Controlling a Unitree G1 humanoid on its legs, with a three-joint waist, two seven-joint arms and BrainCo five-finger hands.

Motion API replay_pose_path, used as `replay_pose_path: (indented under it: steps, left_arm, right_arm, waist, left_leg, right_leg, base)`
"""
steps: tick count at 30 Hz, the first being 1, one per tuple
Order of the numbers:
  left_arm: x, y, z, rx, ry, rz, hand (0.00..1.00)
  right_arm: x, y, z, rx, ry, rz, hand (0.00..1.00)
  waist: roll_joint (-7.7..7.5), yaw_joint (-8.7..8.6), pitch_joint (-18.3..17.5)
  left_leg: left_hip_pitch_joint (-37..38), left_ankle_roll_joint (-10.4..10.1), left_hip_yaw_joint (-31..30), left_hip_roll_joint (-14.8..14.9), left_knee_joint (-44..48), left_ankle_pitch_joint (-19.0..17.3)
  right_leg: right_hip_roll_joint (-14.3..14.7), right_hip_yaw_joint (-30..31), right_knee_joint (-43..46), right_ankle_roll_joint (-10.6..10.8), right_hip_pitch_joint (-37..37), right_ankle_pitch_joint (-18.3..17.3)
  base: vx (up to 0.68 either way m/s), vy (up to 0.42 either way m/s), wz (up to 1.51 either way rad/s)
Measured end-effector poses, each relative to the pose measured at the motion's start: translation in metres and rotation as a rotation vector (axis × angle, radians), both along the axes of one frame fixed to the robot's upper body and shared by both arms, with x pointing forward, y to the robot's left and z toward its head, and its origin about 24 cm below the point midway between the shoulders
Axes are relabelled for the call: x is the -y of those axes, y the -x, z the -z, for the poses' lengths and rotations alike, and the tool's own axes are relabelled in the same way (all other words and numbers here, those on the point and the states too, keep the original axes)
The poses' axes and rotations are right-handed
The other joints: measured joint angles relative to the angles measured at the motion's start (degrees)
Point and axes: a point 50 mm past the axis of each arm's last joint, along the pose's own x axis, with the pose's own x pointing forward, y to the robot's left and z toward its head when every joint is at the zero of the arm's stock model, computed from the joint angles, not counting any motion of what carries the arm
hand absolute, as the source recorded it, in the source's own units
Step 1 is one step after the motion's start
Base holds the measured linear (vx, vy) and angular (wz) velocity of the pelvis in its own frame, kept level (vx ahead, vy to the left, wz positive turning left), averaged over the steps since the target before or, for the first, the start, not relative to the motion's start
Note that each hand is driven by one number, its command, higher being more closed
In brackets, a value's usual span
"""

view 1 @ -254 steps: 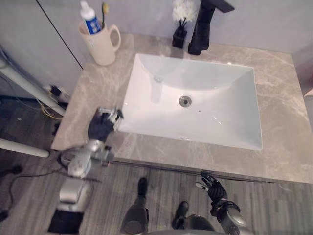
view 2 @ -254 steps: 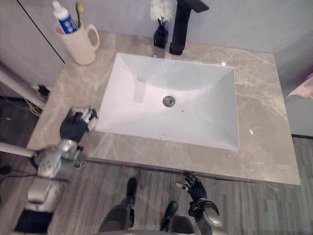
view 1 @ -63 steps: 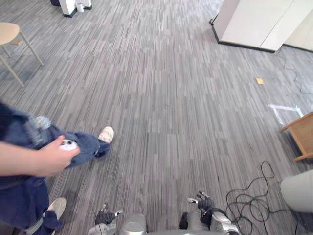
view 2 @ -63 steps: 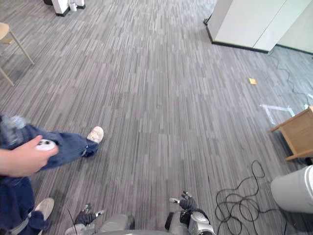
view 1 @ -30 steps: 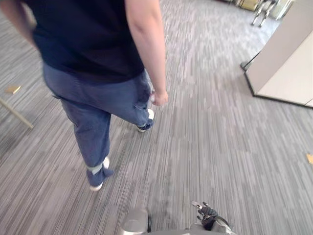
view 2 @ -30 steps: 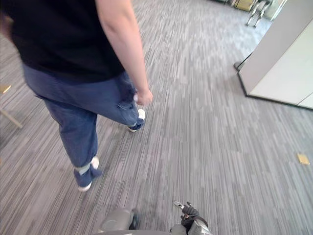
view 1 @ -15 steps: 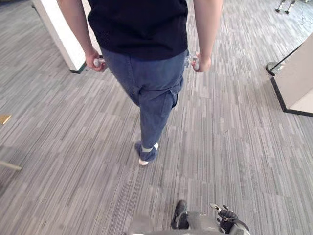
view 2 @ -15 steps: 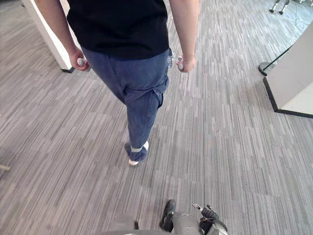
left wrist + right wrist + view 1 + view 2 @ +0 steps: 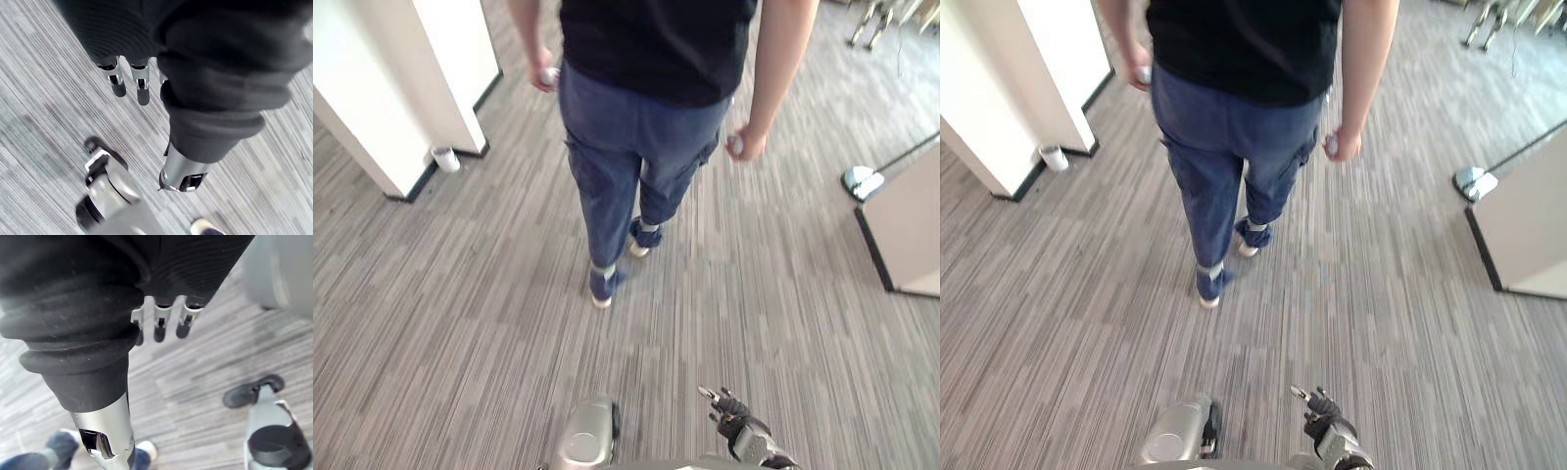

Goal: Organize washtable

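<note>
left hand (image 9: 143, 89) + right hand (image 9: 736, 419) hanging loose, fingers (image 9: 159, 331) apart, holding nothing | carpet floor (image 9: 460, 323), person (image 9: 646, 127) just ahead | can't tell which way the washtable lies

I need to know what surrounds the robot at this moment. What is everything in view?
floor: one, grey striped carpet, all around
partition: one, white with dark base, ahead left
cup-like cylinder: one, white, on the floor at the partition's foot
panel: one, beige with dark base, at the right
flat thing: one, white and pale teal, on the floor beyond the panel
person: one, dark top, blue trousers, ahead, back turned
small things: two, pale, one in each of the person's hands
left hand: fingers relaxed, empty
right hand: fingers relaxed, empty
</note>
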Motion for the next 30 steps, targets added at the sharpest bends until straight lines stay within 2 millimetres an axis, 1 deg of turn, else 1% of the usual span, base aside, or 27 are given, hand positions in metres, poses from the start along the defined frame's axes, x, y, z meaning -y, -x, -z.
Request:
replay_pose_path:
  steps: [2, 3, 4, 5, 6, 7, 8, 9, 10, 11, 12, 13, 14, 15, 16, 17, 18, 20, 21, 22, 23, 24, 25, 26, 27, 29, 30]
  left_arm:
    - [-0.007, -0.014, -0.002, 0.017, -0.028, 0.014, 0.0]
    - [-0.008, -0.021, -0.004, 0.038, -0.035, 0.02, 0.0]
    - [-0.009, -0.044, -0.01, 0.105, -0.058, 0.061, 0.0]
    - [-0.011, -0.051, -0.012, 0.126, -0.073, 0.073, 0.0]
    - [-0.011, -0.065, -0.016, 0.163, -0.091, 0.1, 0.0]
    - [-0.014, -0.073, -0.018, 0.186, -0.109, 0.107, 0.0]
    - [-0.014, -0.072, -0.018, 0.184, -0.111, 0.105, 0.0]
    - [-0.015, -0.064, -0.017, 0.164, -0.118, 0.102, 0.0]
    - [-0.017, -0.059, -0.016, 0.149, -0.124, 0.102, 0.0]
    - [-0.016, -0.052, -0.014, 0.121, -0.124, 0.101, 0.0]
    - [-0.006, -0.043, -0.008, 0.086, -0.085, 0.082, 0.0]
    - [0.008, -0.032, -0.002, 0.046, -0.039, 0.058, 0.0]
    - [0.013, -0.021, 0.001, 0.009, -0.017, 0.043, 0.0]
    - [0.02, -0.009, 0.005, -0.033, 0.016, 0.022, 0.0]
    - [0.017, -0.007, 0.004, -0.032, 0.015, -0.017, 0.0]
    - [0.012, -0.005, 0.004, -0.033, 0.006, -0.024, 0.0]
    - [0.007, -0.003, 0.002, -0.024, -0.009, -0.023, 0.0]
    - [-0.001, -0.003, -0.001, -0.004, -0.03, -0.028, 0.0]
    - [-0.002, -0.006, -0.002, 0.02, -0.031, -0.051, 0.0]
    - [0.0, -0.007, -0.002, 0.03, -0.028, -0.062, 0.0]
    - [0.003, -0.005, -0.002, 0.027, -0.018, -0.067, 0.0]
    - [0.009, 0.003, 0.0, 0.007, -0.003, -0.073, 0.0]
    - [0.012, 0.005, 0.001, -0.006, 0.008, -0.075, 0.0]
    - [0.007, 0.009, 0.0, -0.011, -0.007, -0.083, 0.0]
    - [0.002, 0.01, 0.0, -0.013, -0.019, -0.093, 0.0]
    - [-0.001, 0.017, 0.0, -0.041, -0.023, -0.104, 0.0]
    - [-0.003, 0.018, 0.0, -0.05, -0.025, -0.104, 0.0]
  right_arm:
    - [0.007, -0.005, -0.004, 0.046, 0.038, -0.006, 0.0]
    - [0.012, -0.006, -0.005, 0.061, 0.048, 0.011, 0.0]
    - [0.021, -0.003, -0.006, 0.062, 0.07, 0.047, 0.0]
    - [0.024, 0.0, -0.005, 0.052, 0.076, 0.06, 0.0]
    - [0.027, 0.005, -0.003, 0.031, 0.078, 0.065, 0.0]
    - [0.026, 0.014, 0.0, -0.006, 0.068, 0.064, 0.0]
    - [0.028, 0.017, 0.001, -0.021, 0.068, 0.066, 0.0]
    - [0.029, 0.016, 0.001, -0.022, 0.059, 0.079, 0.0]
    - [0.027, 0.016, 0.001, -0.027, 0.056, 0.076, 0.0]
    - [0.025, 0.021, 0.003, -0.041, 0.051, 0.073, 0.0]
    - [0.033, 0.026, 0.003, -0.048, 0.058, 0.102, 0.0]
    - [0.047, 0.022, -0.001, -0.036, 0.096, 0.095, 0.0]
    - [0.049, 0.019, -0.002, -0.031, 0.103, 0.083, 0.0]
    - [0.046, 0.017, -0.002, -0.022, 0.108, 0.064, 0.0]
    - [0.039, 0.008, -0.003, -0.013, 0.093, 0.063, 0.0]
    - [0.034, 0.007, -0.002, -0.021, 0.082, 0.062, 0.0]
    - [0.021, 0.004, -0.001, -0.021, 0.054, 0.049, 0.0]
    - [0.006, -0.007, -0.003, 0.006, 0.029, 0.002, 0.0]
    - [-0.002, -0.017, -0.006, 0.03, 0.019, -0.031, 0.0]
    - [-0.004, -0.022, -0.007, 0.046, 0.019, -0.048, 0.0]
    - [-0.003, -0.023, -0.008, 0.051, 0.024, -0.047, 0.0]
    - [-0.002, -0.023, -0.008, 0.051, 0.027, -0.045, 0.0]
    - [-0.006, -0.021, -0.007, 0.047, 0.019, -0.046, 0.0]
    - [-0.012, -0.021, -0.007, 0.046, 0.001, -0.048, 0.0]
    - [-0.013, -0.021, -0.006, 0.045, -0.003, -0.035, 0.0]
    - [-0.011, -0.013, -0.004, 0.027, -0.004, -0.018, 0.0]
    - [-0.009, -0.01, -0.003, 0.021, -0.006, 0.002, 0.0]
  waist:
    - [-0.09, -1.75, -0.06]
    - [-0.13, -2.37, -0.02]
    - [0.11, -3.5, 0.13]
    - [0.22, -4.0, 0.2]
    - [-0.16, -4.0, 0.23]
    - [-1.13, -3.97, 0.26]
    - [-1.0, -4.02, 0.16]
    - [-0.28, -4.7, -0.53]
    - [-0.4, -5.09, -0.76]
    - [-0.4, -5.48, -1.23]
    - [2.43, -5.85, -2.04]
    - [5.17, -5.09, -2.91]
    - [6.48, -4.68, -2.88]
    - [7.28, -3.66, -2.42]
    - [5.66, -3.05, -0.93]
    - [4.44, -2.36, -0.32]
    - [1.87, -1.19, 0.5]
    - [-0.56, 0.6, 0.78]
    - [-1.26, 1.45, 1.07]
    - [-1.09, 2.56, 1.2]
    - [-0.36, 2.82, 1.07]
    - [1.52, 3.9, 0.42]
    - [0.78, 4.36, 0.27]
    - [-0.99, 4.25, -0.36]
    - [-2.01, 3.93, -0.53]
    - [-3.04, 2.62, -0.47]
    - [-3.01, 2.25, -0.3]
  left_leg:
    - [6.47, -0.5, -2.61, -0.31, -5.95, -0.89]
    - [7.84, -0.93, -3.67, -0.53, -7.31, -1.2]
    - [11.03, -1.48, -5.82, -0.7, -9.83, -1.98]
    - [12.53, -1.3, -6.85, -0.71, -10.78, -2.25]
    - [15.94, -1.48, -8.29, -1.09, -13.67, -3.05]
    - [19.78, -2.84, -8.98, -1.89, -16.42, -4.24]
    - [21.71, -4.05, -9.03, -1.61, -17.09, -5.14]
    - [24.09, -6.66, -9.2, -0.2, -15.55, -6.58]
    - [24.0, -7.24, -9.54, 0.14, -11.91, -6.92]
    - [22.34, -8.12, -10.58, 0.57, -3.87, -7.29]
    - [17.65, -12.6, -11.1, 2.38, 9.98, -4.69]
    - [12.61, -17.75, -9.66, 5.49, 22.48, 7.01]
    - [10.31, -18.47, -7.77, 7.04, 26.98, 17.59]
    - [4.4, -15.08, -4.03, 11.31, 37.85, 18.49]
    - [-1.63, -9.92, -0.83, 13.12, 45.76, 12.16]
    - [-4.24, -9.26, -0.01, 12.7, 47.35, 9.92]
    - [-9.71, -9.19, 0.17, 11.3, 46.19, 6.13]
    - [-17.72, -9.41, -0.08, 9.06, 34.23, 2.97]
    - [-20.78, -9.78, -0.36, 7.65, 19.27, 3.3]
    - [-21.46, -11.35, -1.5, 6.38, 0.72, 6.24]
    - [-21.28, -12.04, -2.2, 6.43, -8.0, 8.55]
    - [-21.46, -12.88, -3.25, 6.57, -12.95, 14.54]
    - [-21.36, -12.06, -3.35, 5.88, -11.17, 18.84]
    - [-21.45, -9.39, -4.41, 3.6, -9.0, 21.06]
    - [-21.33, -6.52, -4.85, 1.75, -5.17, 19.84]
    - [-19.77, -2.68, -3.71, -0.57, 2.23, 12.95]
    - [-17.44, -1.52, -3.02, -1.06, 5.43, 8.42]
  right_leg:
    - [1.06, -6.39, -4.77, -2.16, -7.51, -6.12]
    - [1.28, -8.3, -8.39, -2.08, -9.74, -7.64]
    - [2.02, -12.23, -21.45, -1.69, -13.76, -8.99]
    - [2.47, -13.96, -29.52, -1.19, -14.46, -8.05]
    - [3.44, -17.2, -47.26, 1.39, -14.91, -3.58]
    - [3.09, -19.15, -55.68, 3.25, -17.17, -1.59]
    - [3.21, -19.21, -55.8, 2.66, -18.97, -1.95]
    - [5.44, -19.28, -54.2, -0.91, -20.73, -3.46]
    - [6.95, -18.66, -53.58, -3.52, -20.66, -3.4]
    - [9.57, -18.23, -53.49, -8.39, -19.1, -2.99]
    - [12.41, -16.13, -52.53, -15.35, -18.32, 3.25]
    - [14.48, -16.24, -50.56, -13.89, -16.28, 2.07]
    - [16.44, -15.36, -51.51, -13.59, -14.23, 0.58]
    - [19.64, -12.81, -55.04, -12.77, -9.67, -0.75]
    - [20.26, -10.74, -57.0, -12.02, -4.37, -2.76]
    - [20.13, -9.71, -58.14, -11.59, -1.54, -3.65]
    - [19.53, -7.68, -61.02, -10.25, 4.11, -4.54]
    - [18.27, -5.51, -64.91, -8.0, 10.4, -5.97]
    - [17.35, -4.52, -66.9, -5.78, 13.46, -7.33]
    - [16.76, -3.74, -68.62, -3.71, 16.65, -8.65]
    - [16.88, -2.91, -69.4, -2.93, 18.33, -9.18]
    - [16.63, -1.12, -70.27, -1.47, 22.01, -11.19]
    - [15.76, -0.27, -70.16, -1.13, 23.31, -11.71]
    - [13.21, -0.09, -66.42, -1.38, 22.46, -11.59]
    - [9.76, 0.58, -57.46, -0.66, 19.48, -11.16]
    - [5.25, 2.58, -39.82, 2.65, 15.57, -7.22]
    - [2.68, 4.12, -24.03, 2.7, 10.61, -1.65]
  base:
    - [0.63, 0.089, 0.38]
    - [0.65, 0.022, 0.91]
    - [0.58, -0.042, 0.9]
    - [0.73, -0.082, 1.04]
    - [0.79, -0.142, 0.74]
    - [0.69, -0.145, 0.58]
    - [0.75, -0.175, 0.4]
    - [0.65, -0.157, 0.24]
    - [0.87, -0.253, 0.33]
    - [0.73, -0.234, 0.4]
    - [0.87, -0.264, 0.17]
    - [0.84, -0.173, -0.18]
    - [1.0, -0.164, -0.69]
    - [0.98, -0.118, -0.74]
    - [0.8, -0.099, -0.61]
    - [0.78, -0.104, -0.48]
    - [0.78, -0.096, -0.55]
    - [0.79, -0.055, -0.65]
    - [0.96, 0.072, -0.66]
    - [0.8, 0.079, -0.69]
    - [1.03, 0.222, -0.79]
    - [0.73, 0.196, -0.7]
    - [1.08, 0.306, -0.58]
    - [0.88, 0.294, -0.24]
    - [0.86, 0.315, -0.05]
    - [0.79, 0.296, 0.14]
    - [0.72, 0.257, 0.14]
